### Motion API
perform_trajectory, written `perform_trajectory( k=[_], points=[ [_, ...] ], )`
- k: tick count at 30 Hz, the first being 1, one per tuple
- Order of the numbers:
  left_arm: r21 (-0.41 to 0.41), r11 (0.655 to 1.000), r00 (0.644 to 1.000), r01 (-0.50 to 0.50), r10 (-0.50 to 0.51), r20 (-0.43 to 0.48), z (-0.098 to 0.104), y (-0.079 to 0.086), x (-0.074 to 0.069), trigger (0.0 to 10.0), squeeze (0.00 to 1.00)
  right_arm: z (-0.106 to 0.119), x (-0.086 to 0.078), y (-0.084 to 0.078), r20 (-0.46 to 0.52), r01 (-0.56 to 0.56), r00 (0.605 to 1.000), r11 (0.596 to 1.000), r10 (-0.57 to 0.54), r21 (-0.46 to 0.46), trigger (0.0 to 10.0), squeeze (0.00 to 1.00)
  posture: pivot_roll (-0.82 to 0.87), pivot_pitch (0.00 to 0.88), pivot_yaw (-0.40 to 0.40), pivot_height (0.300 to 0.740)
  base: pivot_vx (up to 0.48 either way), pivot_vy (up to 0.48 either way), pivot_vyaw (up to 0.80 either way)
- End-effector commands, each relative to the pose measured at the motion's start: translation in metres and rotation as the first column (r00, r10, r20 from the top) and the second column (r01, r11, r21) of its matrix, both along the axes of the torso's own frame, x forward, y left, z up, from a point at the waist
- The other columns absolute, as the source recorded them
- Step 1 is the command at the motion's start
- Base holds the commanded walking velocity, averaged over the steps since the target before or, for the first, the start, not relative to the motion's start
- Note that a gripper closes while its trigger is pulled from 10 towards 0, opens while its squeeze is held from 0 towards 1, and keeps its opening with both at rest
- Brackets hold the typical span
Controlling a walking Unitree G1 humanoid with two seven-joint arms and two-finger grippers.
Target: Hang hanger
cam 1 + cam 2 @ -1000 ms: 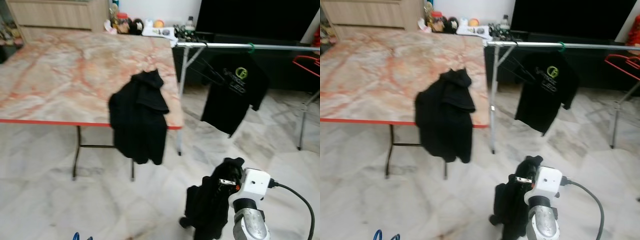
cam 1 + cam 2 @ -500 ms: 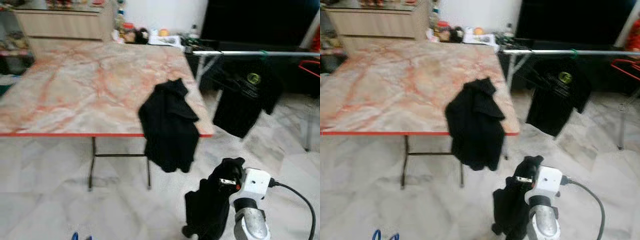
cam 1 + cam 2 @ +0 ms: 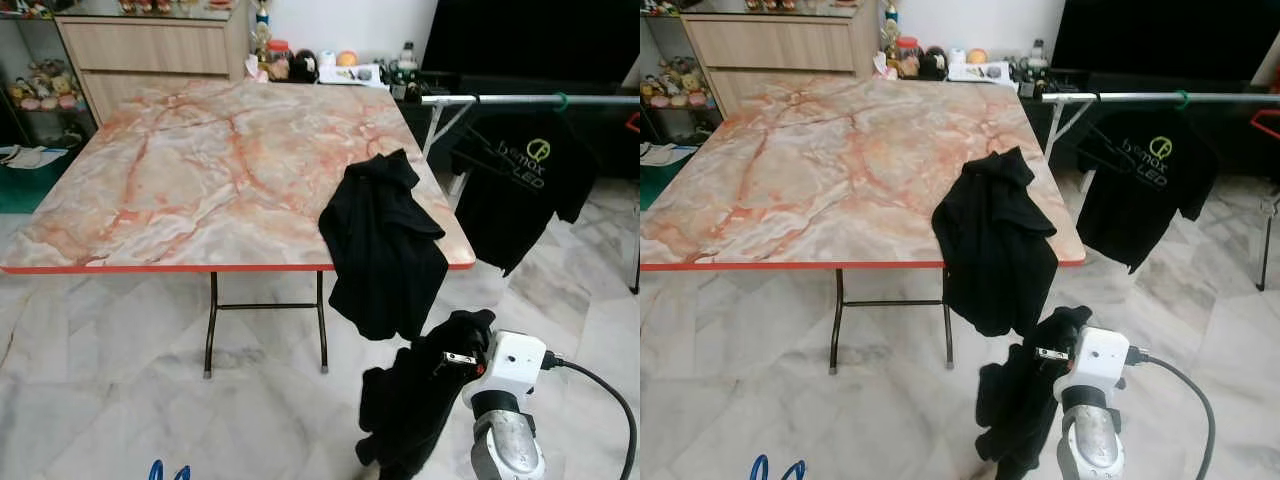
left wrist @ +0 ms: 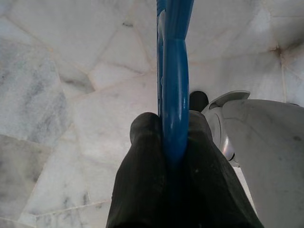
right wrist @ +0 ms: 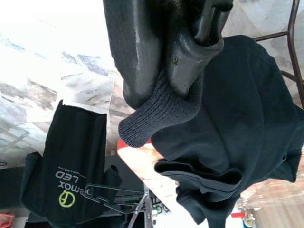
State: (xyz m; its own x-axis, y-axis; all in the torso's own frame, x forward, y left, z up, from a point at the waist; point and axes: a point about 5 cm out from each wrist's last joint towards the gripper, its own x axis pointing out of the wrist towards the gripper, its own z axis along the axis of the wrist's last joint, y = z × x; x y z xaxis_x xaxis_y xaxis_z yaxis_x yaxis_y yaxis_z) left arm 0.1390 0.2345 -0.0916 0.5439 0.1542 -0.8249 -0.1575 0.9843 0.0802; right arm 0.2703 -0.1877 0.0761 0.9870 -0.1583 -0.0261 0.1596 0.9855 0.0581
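The big table [image 3: 200, 170] with the pink marble top is the main thing here. A black jacket [image 3: 385, 245] lies on its near right corner and hangs over the edge. Just right of the table is a clothes rail [image 3: 540, 98], and a black T-shirt [image 3: 520, 185] with green letters hangs from it. A wooden cabinet [image 3: 150, 45] stands behind the table.

In front of the table, low down, the right gripper [image 5: 190, 57] has its fingers closed tight on a knitted cuff of a black garment [image 3: 415, 405]. The cloth hangs down in a bunch over the floor [image 3: 100, 400]. Further left in front of the table, the left gripper [image 4: 166, 142] has its fingers pressed together on a blue hanger [image 4: 175, 71]. The tips of the hanger peek up at the bottom of the left eye view.

The robot seems to be at the carrying step. The blue hanger is not on the rail yet. Next, the robot likely needs to keep turning left, toward the table.

Compared with one second ago, the whole view has swung to the left. The table now takes up more of the picture and the rail sits at the far right edge. That is the camera turning, not the things moving. Both grippers keep the same hold.
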Motion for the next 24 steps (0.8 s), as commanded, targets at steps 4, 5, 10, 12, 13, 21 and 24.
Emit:
perform_trajectory(
  k=[4, 5, 10, 12, 13, 21, 24],
  points=[
    [-0.018, 1.0, 1.0, -0.008, 0.008, -0.019, -0.0028, -0.0018, -0.0064, 10.0, 0.0, 0.0103, 0.0022, -0.0049, 0.042, 0.01, 0.999, 1.0, -0.009, -0.017, 10.0, 0.0, 0.0, 0.086, -0.033, 0.721, 0.0, 0.0, 0.0],
    [-0.018, 1.0, 1.0, -0.008, 0.008, -0.019, -0.0028, -0.0018, -0.0064, 10.0, 0.0, 0.0103, 0.0022, -0.0049, 0.042, 0.01, 0.999, 1.0, -0.009, -0.017, 10.0, 0.0, 0.0, 0.086, -0.033, 0.721, 0.0, 0.0, 0.0],
    [-0.021, 1.0, 1.0, 0.003, -0.004, -0.025, -0.0032, -0.0022, -0.0071, 10.0, 0.0, 0.0136, 0.0025, -0.0024, 0.056, -0.014, 0.998, 0.999, 0.016, -0.044, 10.0, 0.0, 0.0, 0.092, -0.032, 0.721, 0.279, 0.0, 0.42],
    [-0.021, 1.0, 1.0, 0.001, -0.002, -0.026, -0.0033, -0.0021, -0.0072, 10.0, 0.0, 0.0136, 0.0025, -0.0019, 0.055, -0.014, 0.998, 0.999, 0.016, -0.046, 10.0, 0.0, 0.0, 0.092, -0.032, 0.721, 0.311, 0.0, 0.69],
    [-0.021, 1.0, 1.0, 0.001, -0.002, -0.026, -0.0033, -0.0022, -0.0072, 10.0, 0.0, 0.0135, 0.0025, -0.0017, 0.053, -0.014, 0.998, 0.999, 0.016, -0.048, 10.0, 0.0, 0.0, 0.092, -0.032, 0.721, 0.315, 0.0, 0.58],
    [-0.027, 1.0, 1.0, -0.005, 0.004, -0.025, -0.0034, -0.0026, -0.0073, 10.0, 0.0, 0.0132, 0.0027, 0.0005, 0.057, -0.025, 0.998, 0.999, 0.028, -0.039, 10.0, 0.0, 0.0, 0.093, -0.032, 0.721, 0.333, 0.0, 0.0],
    [-0.025, 1.0, 1.0, -0.003, 0.003, -0.025, -0.0034, -0.0026, -0.0073, 10.0, 0.0, 0.0164, 0.0024, 0.0029, 0.074, -0.04, 0.996, 0.997, 0.045, -0.067, 10.0, 0.0, 0.0, 0.094, -0.033, 0.721, 0.235, 0.0, 0.0]
  ],
)
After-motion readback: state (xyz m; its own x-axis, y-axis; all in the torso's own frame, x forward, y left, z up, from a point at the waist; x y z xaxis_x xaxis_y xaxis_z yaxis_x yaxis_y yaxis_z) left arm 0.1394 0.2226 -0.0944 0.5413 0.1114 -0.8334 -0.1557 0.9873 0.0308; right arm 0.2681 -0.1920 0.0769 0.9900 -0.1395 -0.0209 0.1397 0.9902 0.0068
